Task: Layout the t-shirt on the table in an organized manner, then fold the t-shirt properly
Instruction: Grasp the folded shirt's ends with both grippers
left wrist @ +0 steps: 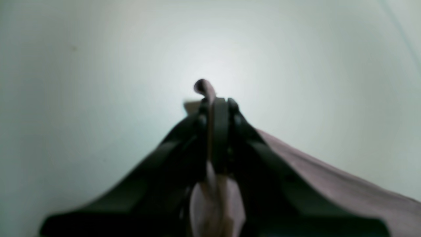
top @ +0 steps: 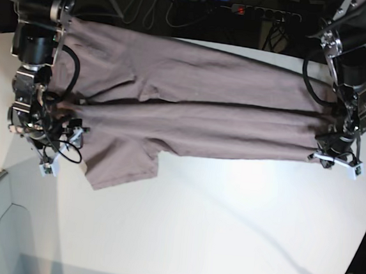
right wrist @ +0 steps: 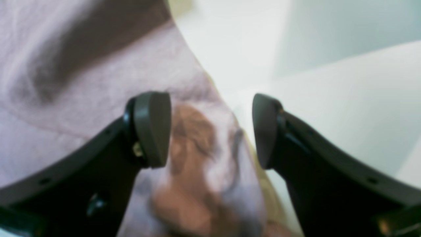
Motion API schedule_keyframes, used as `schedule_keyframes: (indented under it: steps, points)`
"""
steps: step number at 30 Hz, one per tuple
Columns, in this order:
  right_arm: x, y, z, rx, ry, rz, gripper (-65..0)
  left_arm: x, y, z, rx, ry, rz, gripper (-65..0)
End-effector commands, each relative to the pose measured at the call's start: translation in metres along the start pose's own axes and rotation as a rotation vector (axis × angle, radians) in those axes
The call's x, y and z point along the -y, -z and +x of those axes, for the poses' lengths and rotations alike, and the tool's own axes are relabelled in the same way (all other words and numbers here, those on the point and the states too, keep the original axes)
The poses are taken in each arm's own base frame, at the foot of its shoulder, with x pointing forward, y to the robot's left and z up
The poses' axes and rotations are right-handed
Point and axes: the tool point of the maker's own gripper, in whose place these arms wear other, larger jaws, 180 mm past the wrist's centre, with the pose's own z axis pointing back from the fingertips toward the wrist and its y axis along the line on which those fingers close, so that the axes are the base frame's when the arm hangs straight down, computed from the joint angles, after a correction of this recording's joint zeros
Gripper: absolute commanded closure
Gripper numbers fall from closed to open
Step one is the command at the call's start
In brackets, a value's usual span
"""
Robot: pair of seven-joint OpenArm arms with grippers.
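Left end effector (left wrist: 215, 105): pinching t-shirt (top: 192, 106) edge.
Right end effector (right wrist: 210, 131): spread, cloth between pads, untouched.
T-shirt: stretched across table (top: 226, 230).

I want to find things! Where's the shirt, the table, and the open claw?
dusty mauve cotton t-shirt (top: 197, 122), base view, its middle.
smooth white table (top: 226, 230), base view, bare top.
right gripper (right wrist: 212, 130), right wrist view, between fingertips.

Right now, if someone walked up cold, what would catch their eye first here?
The mauve t-shirt stretched in a long band across the far side of the white table, between the two arms. At the base view's right the left gripper is shut on the shirt's edge; at its left the right gripper stands open with cloth between its pads.
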Motion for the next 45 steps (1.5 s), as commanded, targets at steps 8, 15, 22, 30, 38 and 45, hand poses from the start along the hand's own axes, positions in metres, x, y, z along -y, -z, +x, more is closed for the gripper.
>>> schedule_keyframes:
  steps: [8, 15, 22, 30, 38, 45]
  points:
    - [-0.007, 0.006, 0.008, 0.027, -0.054, 0.022, -39.2, -0.003, 0.001, 0.016, 0.028, 0.011, 0.006, 0.0]
    - [-0.017, 0.009, 0.005, 0.009, -0.088, 0.038, -30.8, -0.003, 0.001, 0.017, 0.03, 0.009, 0.007, 0.0]
    - [-0.018, 0.009, 0.001, 0.007, -0.089, 0.04, -7.0, -0.003, 0.001, 0.017, 0.03, 0.009, 0.007, 0.0]
    - [-0.017, 0.008, 0.005, 0.017, -0.086, 0.037, 0.0, -0.003, 0.001, 0.018, 0.031, 0.009, 0.006, 0.0]
    - [-0.016, 0.0, 0.021, 0.062, -0.105, 0.026, 0.0, -0.002, 0.001, 0.02, 0.035, 0.008, 0.005, 0.0]
    - [-0.018, 0.001, 0.009, 0.044, -0.103, 0.029, 0.0, -0.002, 0.001, 0.019, 0.033, 0.008, 0.005, 0.0]
